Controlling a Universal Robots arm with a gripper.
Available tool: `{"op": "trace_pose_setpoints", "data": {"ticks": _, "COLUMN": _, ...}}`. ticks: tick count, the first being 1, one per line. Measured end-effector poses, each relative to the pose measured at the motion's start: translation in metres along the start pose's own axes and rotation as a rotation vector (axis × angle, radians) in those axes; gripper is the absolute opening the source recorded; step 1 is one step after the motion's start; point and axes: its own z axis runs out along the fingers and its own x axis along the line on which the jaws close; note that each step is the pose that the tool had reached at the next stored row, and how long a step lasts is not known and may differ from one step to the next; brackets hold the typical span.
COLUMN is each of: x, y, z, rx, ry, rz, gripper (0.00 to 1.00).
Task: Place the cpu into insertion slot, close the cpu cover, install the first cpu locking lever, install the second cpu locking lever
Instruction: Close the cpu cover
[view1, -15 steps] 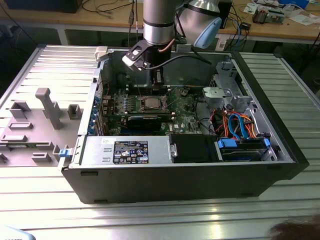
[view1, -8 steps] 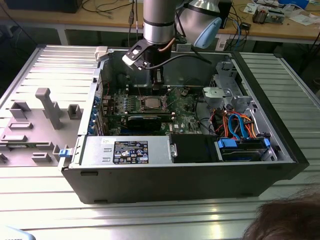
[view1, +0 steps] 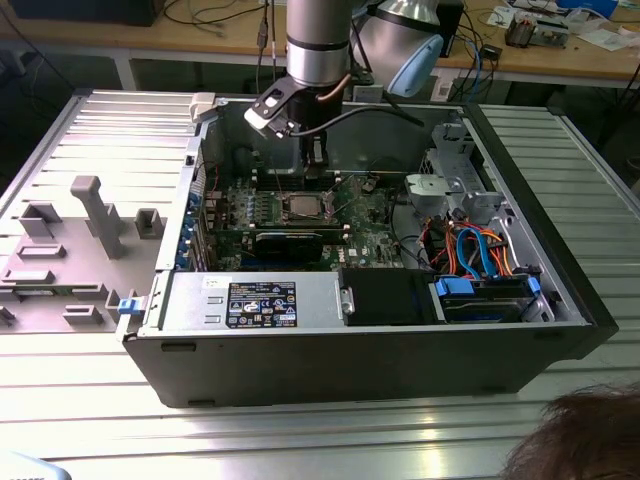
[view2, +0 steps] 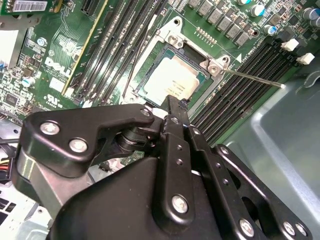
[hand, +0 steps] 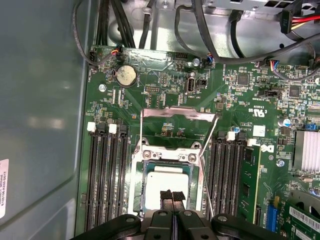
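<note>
1. I count 1 arm (view1: 315, 40), 1 gripper (hand: 172, 196), 1 cpu (hand: 167, 187), 1 insertion slot (hand: 167, 156) and 1 cpu cover (hand: 178, 113).
2. In the second wrist view I see 2 thin wire rods, 1 (view2: 250, 77) sticking out from a slot corner and 1 (view2: 142, 45) slanting across the long black slots.
3. The open computer case (view1: 400, 360) lies on a ribbed metal table (view1: 300, 440). 1 grey parts holder stands at the exterior view's left of it.
4. A second table (view1: 560, 62) with cables and clutter stands behind, and a person's hair (view1: 580, 435) shows at the near corner.
5. The cpu, a square chip with a pale silvery top, lies flat inside the insertion slot on the green board (hand: 240, 105), with 1 bank of black slots on each side.
6. The cpu cover stands raised at the slot's edge, leaving the chip uncovered.
7. My jaws are closed, pads pressed together with nothing between them, directly over the cpu's edge. I cannot tell whether they touch it.
</note>
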Motion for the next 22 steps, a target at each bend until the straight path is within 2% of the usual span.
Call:
{"op": "trace_pose_setpoints", "data": {"ticks": 18, "x": -0.0002, "y": 0.0001, "z": -0.0045, "rx": -0.0001, "ry": 0.0001, "rz": 0.000, "gripper": 0.11}}
{"op": "trace_pose_setpoints", "data": {"ticks": 22, "x": -0.0005, "y": 0.0023, "z": -0.0058, "rx": 0.0001, "ry": -0.0001, "rz": 0.000, "gripper": 0.11}}
